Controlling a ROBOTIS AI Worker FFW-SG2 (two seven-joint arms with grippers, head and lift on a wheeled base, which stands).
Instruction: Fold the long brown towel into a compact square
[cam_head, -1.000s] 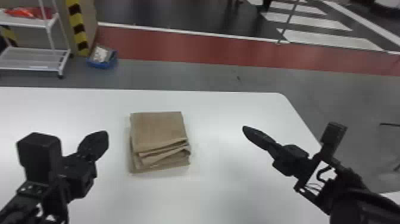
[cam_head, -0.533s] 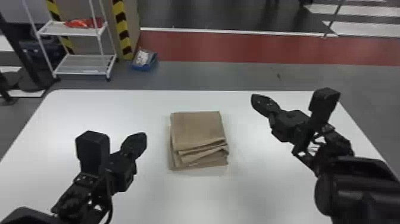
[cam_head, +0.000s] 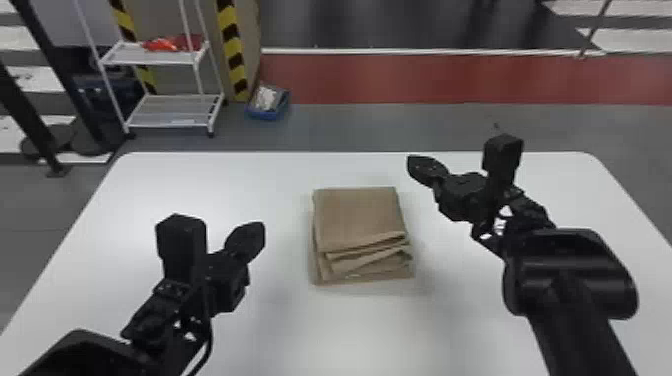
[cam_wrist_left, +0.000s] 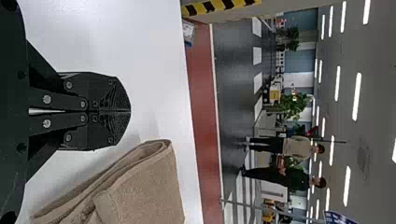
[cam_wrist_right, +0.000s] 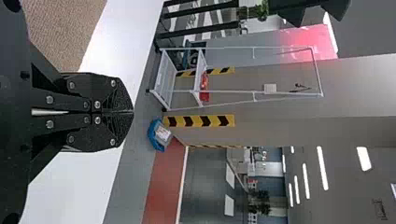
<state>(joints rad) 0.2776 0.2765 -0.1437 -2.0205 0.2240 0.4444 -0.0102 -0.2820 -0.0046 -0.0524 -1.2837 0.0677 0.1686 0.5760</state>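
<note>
And there's the towel (cam_head: 357, 220), a stacked, squarish bundle on the tabletop (cam_head: 350, 335), to the right of the left pincer (cam_wrist_left: 130, 112) and to the left of the right pincer (cam_wrist_right: 132, 112). Both pincers are closed, fingertips together, nothing between them! This looks like the finish, the main folds made. Along the side nearer the arms, the layers fan out unevenly; loose corner or just a slipped fold, hard to say. If tidying is wanted, the next move calls for a gentle nudge there; otherwise, both pincers clear away.
</note>
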